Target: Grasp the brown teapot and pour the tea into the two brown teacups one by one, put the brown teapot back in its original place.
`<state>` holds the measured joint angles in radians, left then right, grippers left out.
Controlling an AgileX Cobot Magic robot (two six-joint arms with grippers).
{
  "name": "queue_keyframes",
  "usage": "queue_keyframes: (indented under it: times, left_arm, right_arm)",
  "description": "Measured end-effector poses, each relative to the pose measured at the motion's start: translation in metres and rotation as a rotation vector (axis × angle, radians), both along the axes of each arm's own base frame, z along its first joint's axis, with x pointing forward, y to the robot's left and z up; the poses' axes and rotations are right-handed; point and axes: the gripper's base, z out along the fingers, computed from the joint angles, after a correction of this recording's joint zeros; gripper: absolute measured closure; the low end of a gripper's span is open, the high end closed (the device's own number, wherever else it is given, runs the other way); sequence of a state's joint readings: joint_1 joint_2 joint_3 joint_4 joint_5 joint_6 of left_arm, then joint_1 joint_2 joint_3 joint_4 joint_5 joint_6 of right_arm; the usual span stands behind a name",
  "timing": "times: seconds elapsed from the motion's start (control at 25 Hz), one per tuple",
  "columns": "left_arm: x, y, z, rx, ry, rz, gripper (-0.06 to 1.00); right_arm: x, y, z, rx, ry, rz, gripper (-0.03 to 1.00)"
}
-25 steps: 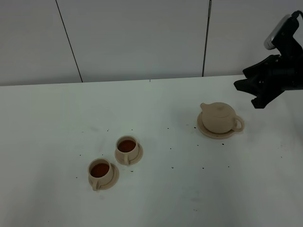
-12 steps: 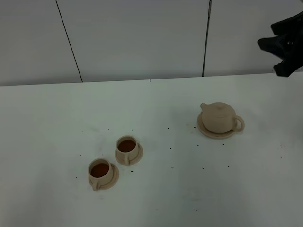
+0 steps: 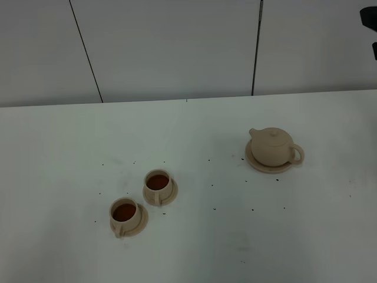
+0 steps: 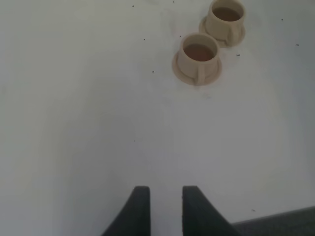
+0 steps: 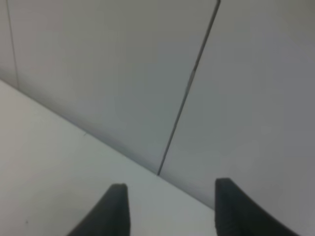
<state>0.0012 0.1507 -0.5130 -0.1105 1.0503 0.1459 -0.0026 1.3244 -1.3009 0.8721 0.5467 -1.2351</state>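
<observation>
The brown teapot (image 3: 272,147) stands upright on its wide saucer, the original place (image 3: 268,170), at the right of the table. The two brown teacups (image 3: 157,184) (image 3: 125,214) stand on small saucers at the front left, both holding dark tea. They also show in the left wrist view (image 4: 199,54) (image 4: 226,17). My left gripper (image 4: 166,206) is low over bare table, well short of the cups, empty, with its jaws nearly together. My right gripper (image 5: 170,206) is open, empty and faces the wall. Only a dark bit of the right arm (image 3: 370,17) shows at the top right edge.
The white table (image 3: 200,247) carries scattered dark specks. A grey panelled wall (image 3: 177,47) stands behind the table's far edge. The table's near edge shows in the left wrist view (image 4: 280,223).
My right gripper has risen up and to the right, away from the teapot, almost out of the exterior view. The teapot and cups have not moved.
</observation>
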Motion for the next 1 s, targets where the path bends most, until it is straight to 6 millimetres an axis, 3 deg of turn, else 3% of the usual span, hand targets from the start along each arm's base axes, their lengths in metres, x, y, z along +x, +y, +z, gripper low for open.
queue_keyframes:
  times: [0.2, 0.52, 1.0]
  left_arm:
    - [0.0, 0.0, 0.0, 0.0, 0.0, 0.0, 0.71]
    - [0.0, 0.0, 0.0, 0.0, 0.0, 0.0, 0.71]
    - [0.0, 0.0, 0.0, 0.0, 0.0, 0.0, 0.71]
  right_arm:
    - [-0.026, -0.001, 0.021, 0.053, -0.025, -0.028, 0.58]
    - [-0.072, -0.008, 0.033, 0.048, 0.011, -0.109, 0.59]
    - [-0.151, -0.014, -0.018, 0.126, 0.009, -0.21, 0.6]
